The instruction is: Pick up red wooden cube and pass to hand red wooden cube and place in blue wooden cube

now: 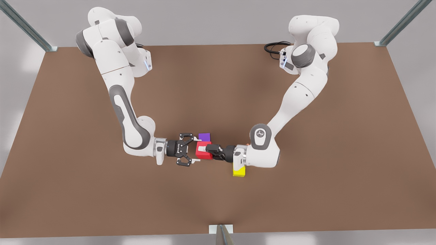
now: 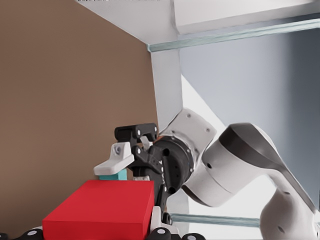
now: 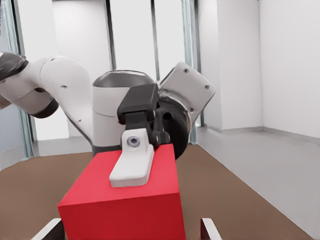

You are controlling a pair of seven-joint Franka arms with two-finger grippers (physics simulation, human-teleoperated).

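A wide brown desk [image 1: 306, 190] with two white arms reaching in from the far side to meet near its middle. There is bare desk all round that spot, and the edges are well away.

My left tool [image 1: 208, 148], on the arm at the front view's right, lies level above the desk and is clamped on the red cube [image 1: 203, 153]. One white pad [image 3: 132, 162] lies flat on a face of the cube.

My right tool [image 1: 197, 149], on the arm at the front view's left, faces it with its fingers spread wide, their tips at the cube's near edge.

This looks like the handover: the cube is held up between the two tools. Next, I judge, the right tool must slide on until its fingers straddle the free faces, close, and only then should the left let go.

A purple cube [image 1: 204, 136] sits just behind the meeting point and a yellow cube [image 1: 239, 172] lies under my left wrist, so room to pull back is tighter there.

The blue cube [image 2: 121, 175] shows only as a teal sliver in the left wrist view, behind the right tool's finger
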